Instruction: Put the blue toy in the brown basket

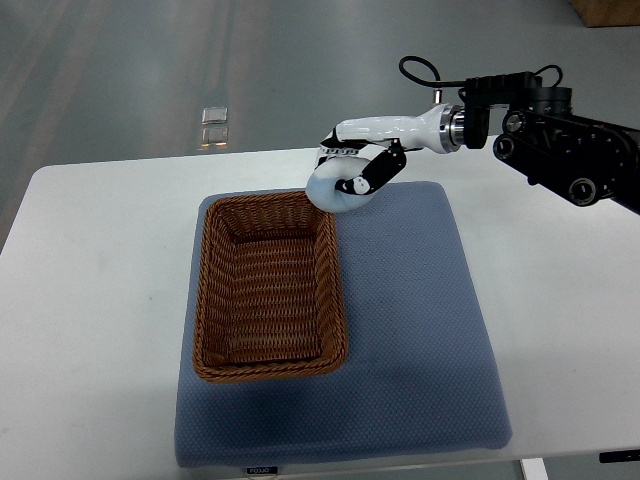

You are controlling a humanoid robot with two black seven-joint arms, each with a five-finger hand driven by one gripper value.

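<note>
The fingers of the right hand are curled tight around the blue toy. The toy is round and pale blue, almost white in the light. One dark finger crosses the front of it, and the white fingers wrap over its top. You cannot see the whole toy, because the hand hides part of it.

The toy is held up in the air, over the far right corner of the brown basket. From this high view it seems to sit just above the rim there (whether it touches the rim is hard to tell).

The hand is white and black. It joins a shiny silver wrist, and then the black right arm goes off to the right edge of the picture. A black cable loops above the arm.

The basket is woven and shaped like a box. It has nothing in it that can be seen. It lies on the left part of a blue mat. The right part of the mat is bare.

The mat lies on a white table. Past the far edge of the table is a grey floor, with a small shiny thing lying on it. A brown box corner shows at the top right.
</note>
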